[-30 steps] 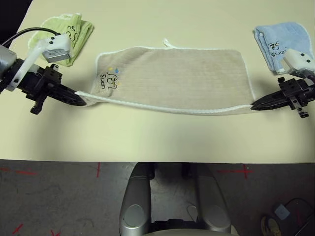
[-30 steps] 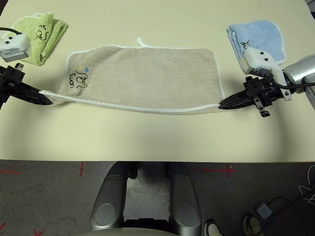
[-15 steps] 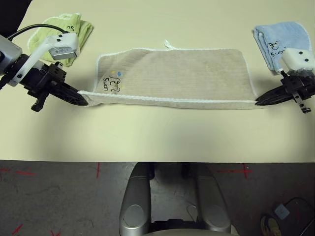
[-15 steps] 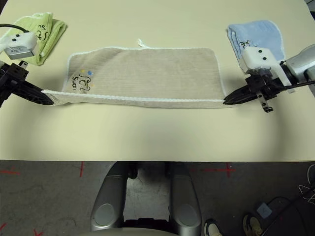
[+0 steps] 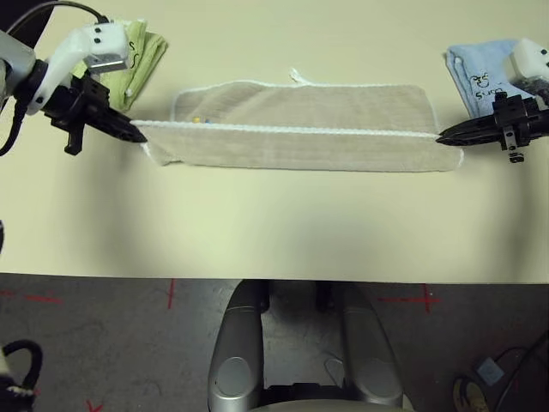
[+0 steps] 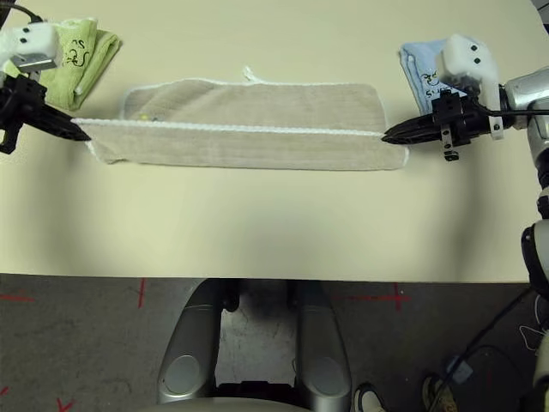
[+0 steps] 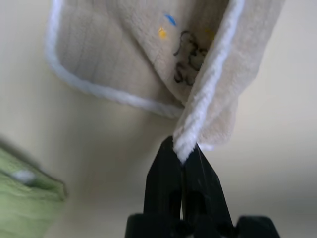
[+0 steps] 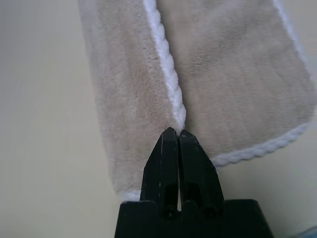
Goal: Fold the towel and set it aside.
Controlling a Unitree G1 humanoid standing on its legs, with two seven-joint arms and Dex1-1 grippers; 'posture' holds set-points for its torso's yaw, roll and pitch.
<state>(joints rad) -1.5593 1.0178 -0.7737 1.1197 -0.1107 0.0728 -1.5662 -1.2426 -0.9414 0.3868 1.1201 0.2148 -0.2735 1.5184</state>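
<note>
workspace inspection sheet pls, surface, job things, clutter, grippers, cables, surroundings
surface: pale yellow table, bare in front of the cloth.
job's things: beige terry towel with white stitched edging, near long edge lifted and carried over toward the far edge, half folded.
clutter: light-green folded towel at far left; light-blue folded towel at far right.
grippers: left gripper shut on the towel's left corner; right gripper shut on its right corner.
cables: black cable on the left arm; more on the floor.
surroundings: grey floor with red tape crosses.
</note>
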